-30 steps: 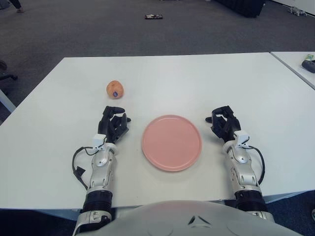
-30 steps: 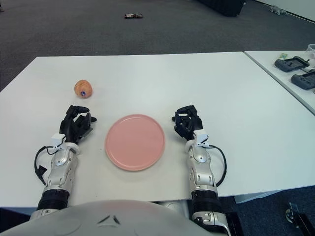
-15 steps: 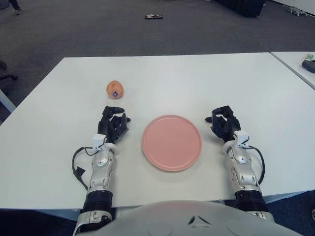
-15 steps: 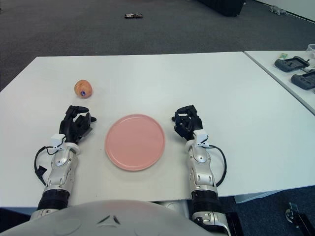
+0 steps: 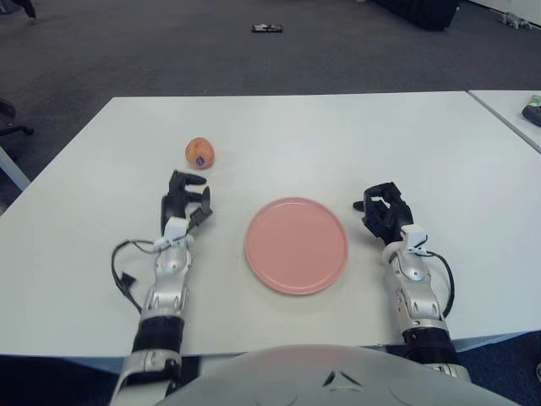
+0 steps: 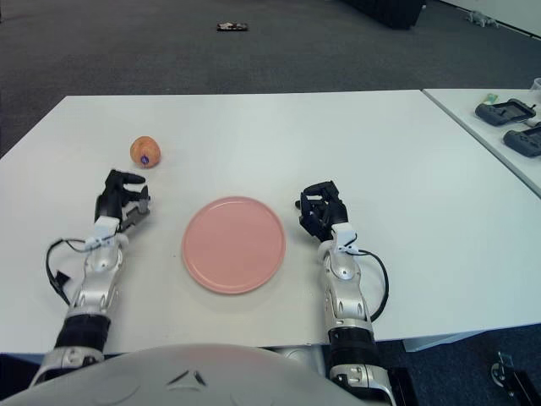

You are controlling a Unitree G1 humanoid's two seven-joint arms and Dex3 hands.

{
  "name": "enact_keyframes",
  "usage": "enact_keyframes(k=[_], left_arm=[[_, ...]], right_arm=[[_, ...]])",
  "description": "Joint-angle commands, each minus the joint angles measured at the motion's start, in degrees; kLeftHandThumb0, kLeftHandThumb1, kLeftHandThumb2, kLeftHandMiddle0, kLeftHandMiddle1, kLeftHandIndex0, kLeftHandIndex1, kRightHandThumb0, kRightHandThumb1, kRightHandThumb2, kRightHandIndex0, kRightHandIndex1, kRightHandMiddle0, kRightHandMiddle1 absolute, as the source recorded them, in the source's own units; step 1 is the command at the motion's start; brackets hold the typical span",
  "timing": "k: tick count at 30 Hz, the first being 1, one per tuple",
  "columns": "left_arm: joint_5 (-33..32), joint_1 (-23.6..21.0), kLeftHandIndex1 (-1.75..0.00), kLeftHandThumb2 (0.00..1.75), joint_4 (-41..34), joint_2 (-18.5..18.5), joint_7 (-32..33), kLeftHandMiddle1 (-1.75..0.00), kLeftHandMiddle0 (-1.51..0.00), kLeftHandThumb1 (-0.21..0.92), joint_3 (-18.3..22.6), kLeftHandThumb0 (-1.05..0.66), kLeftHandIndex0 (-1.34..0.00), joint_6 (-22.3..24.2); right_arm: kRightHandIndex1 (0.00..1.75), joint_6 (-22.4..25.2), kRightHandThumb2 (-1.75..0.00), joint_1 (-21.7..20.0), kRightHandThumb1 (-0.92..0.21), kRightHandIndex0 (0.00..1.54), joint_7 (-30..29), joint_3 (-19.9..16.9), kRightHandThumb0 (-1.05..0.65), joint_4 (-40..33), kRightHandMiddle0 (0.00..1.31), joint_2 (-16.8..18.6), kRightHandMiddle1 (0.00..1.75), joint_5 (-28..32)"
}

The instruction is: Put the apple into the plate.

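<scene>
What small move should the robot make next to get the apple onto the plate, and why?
Probably reach the left hand forward to the apple. The apple sits on the table just beyond that hand, untouched, and the hand holds nothing. The plate is bare, and the right hand shows on its right side.

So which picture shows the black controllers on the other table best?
The right eye view. There both controllers lie in view on the neighbouring table at the right edge. The left eye view catches only a dark corner of one, cut off by the picture's edge, so you could hardly tell what it is.
</scene>
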Motion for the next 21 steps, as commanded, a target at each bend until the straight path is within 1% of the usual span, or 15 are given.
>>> enact_keyframes(k=[1, 4, 6, 7, 8, 10, 12, 13, 15, 16, 17, 18, 21], left_arm=[[5.3, -5.4, -1.75, 0.8, 0.7, 4.5, 2.0, -1.42, -0.62, 0.73, -1.4, -0.37, -0.31, 1.9], [8.9, -7.3, -1.75, 0.76, 1.6, 7.2, 3.1, -1.41, -0.6, 0.76, -2.8, -0.37, -0.29, 2.8], [10.9, -8.1, -1.75, 0.67, 1.3, 8.7, 3.4, -1.39, -0.56, 0.82, -3.6, -0.36, -0.25, 3.5], [11.7, -8.5, -1.75, 0.65, 0.9, 9.4, 3.2, -1.38, -0.55, 0.84, -4.0, -0.36, -0.24, 4.2], [12.3, -8.9, -1.75, 0.61, 0.5, 9.9, 3.0, -1.36, -0.51, 0.87, -4.3, -0.36, -0.23, 4.7], [13.1, -10.0, -1.75, 0.57, 0.4, 11.0, 2.4, -1.34, -0.45, 0.89, -4.8, -0.35, -0.21, 6.1], [13.7, -11.8, -1.75, 0.54, 1.4, 11.9, 1.8, -1.3, -0.35, 0.91, -5.4, -0.35, -0.2, 7.4], [13.8, -12.2, -1.75, 0.54, 1.7, 12.2, 1.7, -1.3, -0.32, 0.91, -5.6, -0.35, -0.2, 7.7], [13.9, -14.8, -1.75, 0.53, 4.4, 13.0, 1.5, -1.28, -0.23, 0.92, -6.2, -0.35, -0.19, 8.4], [13.9, -15.8, -1.68, 0.56, 5.5, 13.4, 1.5, -1.27, -0.19, 0.9, -6.5, -0.42, -0.15, 8.6], [13.9, -17.9, -1.58, 0.64, 8.8, 14.2, 1.5, -1.27, -0.15, 0.85, -6.8, -0.51, -0.1, 8.1], [13.8, -19.6, -1.42, 0.68, 11.6, 14.9, 1.6, -1.18, -0.09, 0.79, -7.1, -0.59, -0.06, 7.4], [13.6, -22.3, -1.14, 0.71, 16.6, 16.1, 2.3, -1.02, -0.03, 0.71, -7.9, -0.69, -0.02, 5.8]], right_arm=[[1.17, 0.1, -0.7, -0.4, -0.8, 0.46, -0.3, 0.1, -0.36, -0.5, 0.26, 0.1, 1.75, -0.2], [1.17, 0.1, -0.7, -0.5, -0.79, 0.46, -0.3, 0.1, -0.36, -0.4, 0.27, 0.1, 1.75, -0.3], [1.17, 0.1, -0.71, -0.5, -0.79, 0.46, -0.4, 0.1, -0.36, -0.4, 0.27, 0.1, 1.75, -0.3], [1.17, 0.1, -0.71, -0.5, -0.79, 0.46, -0.4, 0.1, -0.36, -0.3, 0.27, 0.1, 1.75, -0.3], [1.17, 0.1, -0.71, -0.5, -0.79, 0.46, -0.4, 0.1, -0.36, -0.3, 0.27, 0.2, 1.75, -0.3], [1.17, 0.1, -0.71, -0.5, -0.79, 0.46, -0.5, 0.1, -0.36, -0.3, 0.27, 0.2, 1.75, -0.3], [1.17, 0.2, -0.71, -0.5, -0.79, 0.46, -0.6, 0.1, -0.36, -0.4, 0.27, 0.3, 1.75, -0.2], [1.17, 0.1, -0.71, -0.5, -0.79, 0.46, -0.6, 0.1, -0.36, -0.4, 0.27, 0.3, 1.75, -0.2], [1.17, 0.1, -0.71, -0.5, -0.79, 0.46, -0.6, 0.1, -0.36, -0.5, 0.27, 0.3, 1.75, -0.1], [1.17, 0.1, -0.71, -0.5, -0.79, 0.46, -0.6, 0.1, -0.36, -0.5, 0.27, 0.3, 1.75, -0.1], [1.17, 0.1, -0.71, -0.5, -0.79, 0.46, -0.6, 0.1, -0.36, -0.5, 0.27, 0.3, 1.75, -0.1], [1.17, 0.2, -0.71, -0.4, -0.79, 0.46, -0.7, 0.1, -0.36, -0.5, 0.27, 0.3, 1.75, -0.2], [1.17, 0.3, -0.71, -0.4, -0.79, 0.46, -0.8, 0.1, -0.36, -0.5, 0.27, 0.3, 1.75, -0.3]])
